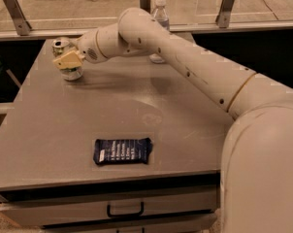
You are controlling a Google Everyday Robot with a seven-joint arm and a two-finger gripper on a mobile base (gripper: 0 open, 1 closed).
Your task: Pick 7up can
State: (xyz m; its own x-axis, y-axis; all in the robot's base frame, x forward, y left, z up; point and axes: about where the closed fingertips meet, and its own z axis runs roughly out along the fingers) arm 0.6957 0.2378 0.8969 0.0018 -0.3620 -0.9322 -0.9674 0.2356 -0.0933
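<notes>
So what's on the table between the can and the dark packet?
Nothing: the camera view shows only bare table between can and packet. The gripper is at the can.

I log a grey table [137,106] with a drawer [175,205] at its front, dark handle [124,210] — behind it, glass on metal posts [226,6], pale floor [64,4] beyond — warm light.

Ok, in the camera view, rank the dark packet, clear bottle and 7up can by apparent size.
1. dark packet, nearest the camera.
2. clear bottle, though the arm hides part.
3. 7up can, its middle covered by the gripper at the table's far left.
</notes>
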